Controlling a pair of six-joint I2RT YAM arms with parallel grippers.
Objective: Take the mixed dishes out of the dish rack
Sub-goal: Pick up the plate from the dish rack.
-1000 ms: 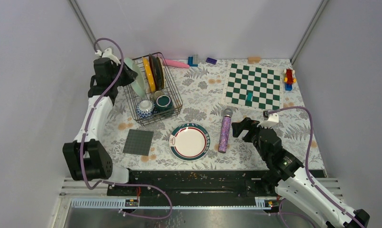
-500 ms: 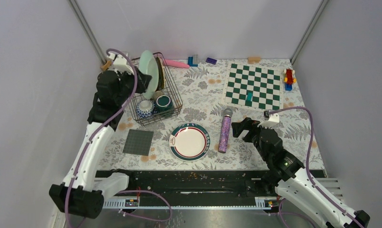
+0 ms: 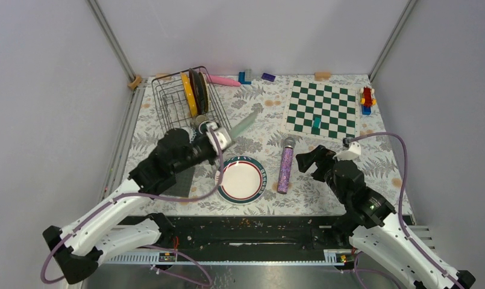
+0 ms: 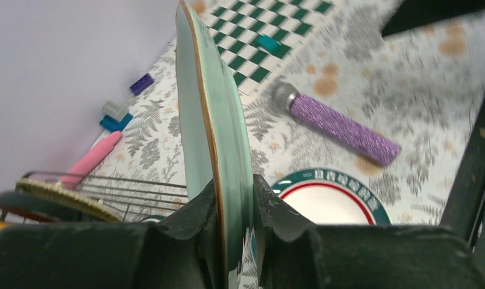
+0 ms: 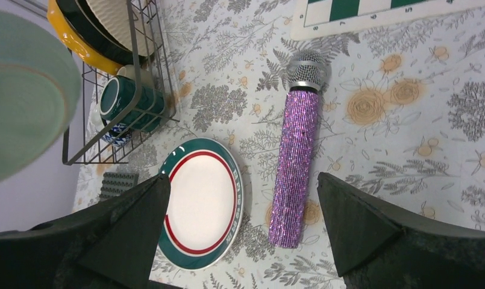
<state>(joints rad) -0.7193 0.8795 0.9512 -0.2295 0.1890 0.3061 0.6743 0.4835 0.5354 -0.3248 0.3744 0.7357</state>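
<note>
My left gripper (image 3: 220, 139) is shut on the rim of the pale green plate (image 3: 247, 122), held edge-up in the air to the right of the dish rack (image 3: 167, 99). The left wrist view shows the plate (image 4: 219, 120) clamped between both fingers. The rack holds the yellow plate (image 3: 187, 95) and a dark-rimmed plate (image 3: 199, 90) upright. The teal mug (image 5: 128, 102) and the blue-white bowl (image 5: 113, 135) sit at its near end. A cream plate with a red ring and teal rim (image 3: 240, 179) lies on the table. My right gripper (image 3: 306, 160) is open and empty.
The purple glitter cylinder (image 3: 285, 165) lies between the cream plate and my right gripper. A grey square mat (image 5: 116, 180) lies under my left arm. A green checkerboard (image 3: 323, 109) lies at the back right, with small toys along the back edge.
My left arm has lifted the pale green plate out of the rack and swung it right and toward the front. The right arm has barely moved.
</note>
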